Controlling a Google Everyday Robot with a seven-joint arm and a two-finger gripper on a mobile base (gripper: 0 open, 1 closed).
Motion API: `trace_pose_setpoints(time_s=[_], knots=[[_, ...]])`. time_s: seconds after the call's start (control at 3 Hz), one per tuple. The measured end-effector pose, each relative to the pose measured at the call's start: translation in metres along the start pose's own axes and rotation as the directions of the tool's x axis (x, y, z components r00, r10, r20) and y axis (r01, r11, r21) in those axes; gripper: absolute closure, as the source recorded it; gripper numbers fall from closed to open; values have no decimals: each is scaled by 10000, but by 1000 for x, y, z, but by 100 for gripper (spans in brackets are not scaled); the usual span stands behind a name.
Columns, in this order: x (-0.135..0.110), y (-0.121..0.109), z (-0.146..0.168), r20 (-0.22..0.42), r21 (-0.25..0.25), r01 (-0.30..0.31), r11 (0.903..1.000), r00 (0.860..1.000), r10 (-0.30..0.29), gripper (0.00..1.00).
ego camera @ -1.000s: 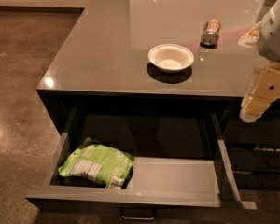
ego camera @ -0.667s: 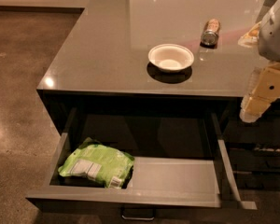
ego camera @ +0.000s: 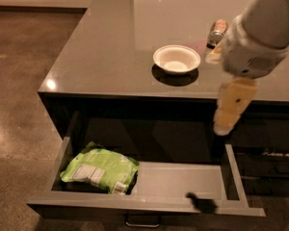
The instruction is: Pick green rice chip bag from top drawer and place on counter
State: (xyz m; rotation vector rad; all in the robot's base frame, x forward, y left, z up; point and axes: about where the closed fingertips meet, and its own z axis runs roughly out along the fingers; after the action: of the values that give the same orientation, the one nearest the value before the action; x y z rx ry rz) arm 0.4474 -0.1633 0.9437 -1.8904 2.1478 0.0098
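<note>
The green rice chip bag (ego camera: pixel 98 170) lies flat in the left end of the open top drawer (ego camera: pixel 178 179), white label panel and barcode facing up. The drawer is pulled out below the counter (ego camera: pixel 106 52), and its small metal handle (ego camera: pixel 142 221) shows at the bottom edge. My gripper (ego camera: pixel 226 117) hangs from the white arm at the right, pointing down in front of the counter edge, above the drawer's right end. It is well to the right of the bag, apart from it, and holds nothing that I can see.
A white bowl (ego camera: pixel 177 59) stands on the counter near its front edge. A small can (ego camera: pixel 216 31) lies behind it to the right, next to my arm. A dark shadow (ego camera: pixel 200 203) falls on the drawer's front rim. Brown floor lies to the left.
My arm and gripper have moved left and nearer, from the counter's right edge to above the drawer's right end. The bag, bowl and drawer have not moved.
</note>
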Motion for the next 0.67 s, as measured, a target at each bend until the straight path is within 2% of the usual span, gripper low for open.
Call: trace_pose_setpoints(time_s=[0.33,0.67], knots=[[-47,21,61,177,-1142,945,9889,9955,-931,0],[-75,49,131,86,-2089,1314,9691,9911,-1325,0]])
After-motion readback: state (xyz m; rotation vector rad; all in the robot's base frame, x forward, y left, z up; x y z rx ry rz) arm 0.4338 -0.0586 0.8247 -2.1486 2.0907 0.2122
